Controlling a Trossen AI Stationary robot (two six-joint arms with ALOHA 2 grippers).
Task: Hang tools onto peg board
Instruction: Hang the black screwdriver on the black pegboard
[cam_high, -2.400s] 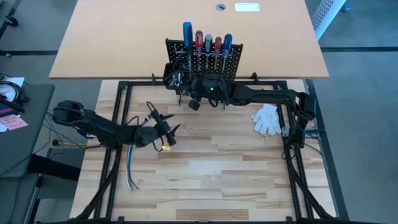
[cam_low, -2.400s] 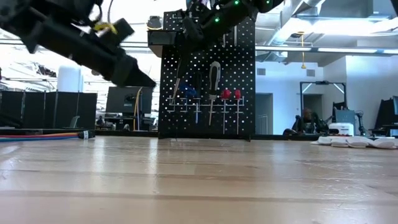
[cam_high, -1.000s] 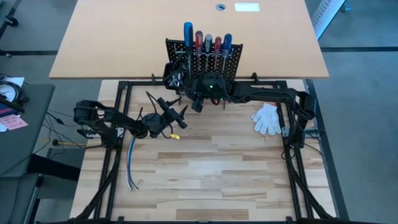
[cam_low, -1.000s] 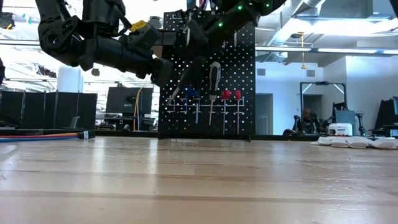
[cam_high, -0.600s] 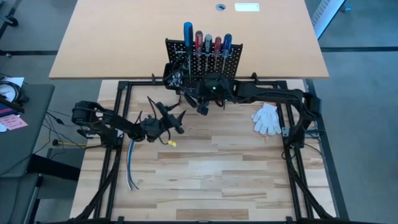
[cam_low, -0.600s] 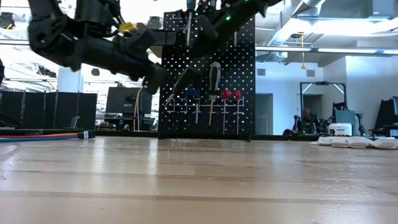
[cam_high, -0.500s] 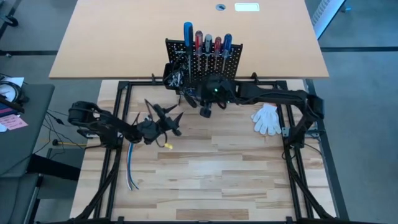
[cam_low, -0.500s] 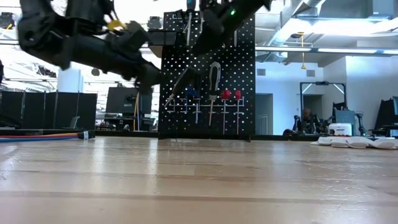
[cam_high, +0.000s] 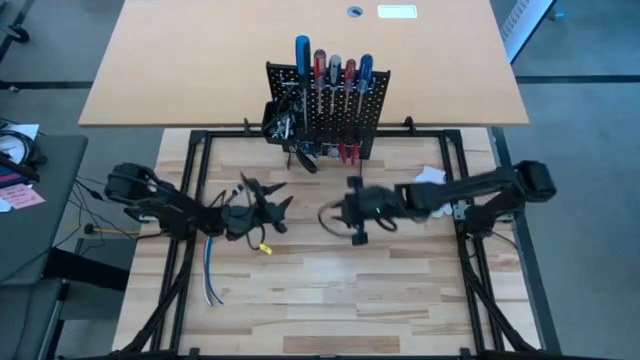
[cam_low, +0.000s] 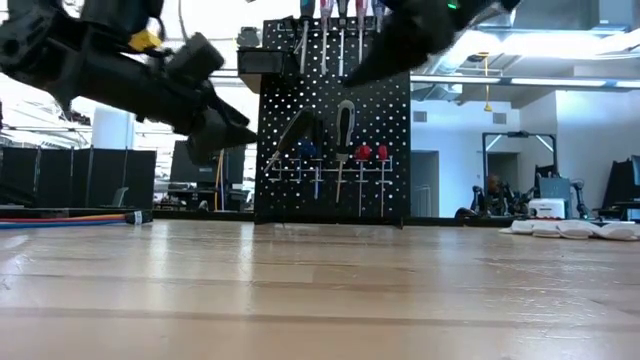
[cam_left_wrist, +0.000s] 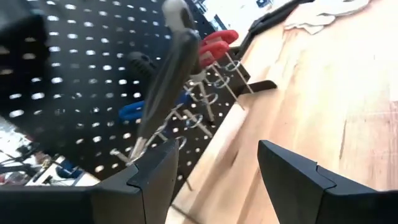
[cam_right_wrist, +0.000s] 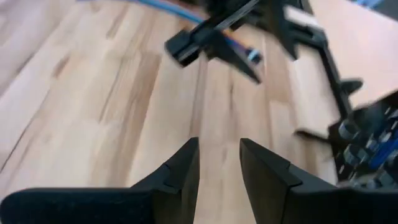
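The black peg board stands at the table's far edge, with several screwdrivers upright in its top rail and a black bin at its left. On its front, a black-handled tool hangs slanted beside an upright black-handled screwdriver and red-handled pliers. My left gripper is open and empty, left of centre, facing the board. My right gripper is open and empty at mid-table, pointing toward the left gripper.
A white glove lies at the right, partly under my right arm. A bundle of loose cables lies near the left edge. A black frame borders the wooden top. A tan table stands beyond the board.
My right gripper has drawn back from the peg board toward the near edge to mid-table and turned to point toward the table's left. The slanted black-handled tool stays on the board. My left gripper has stayed about where it was.
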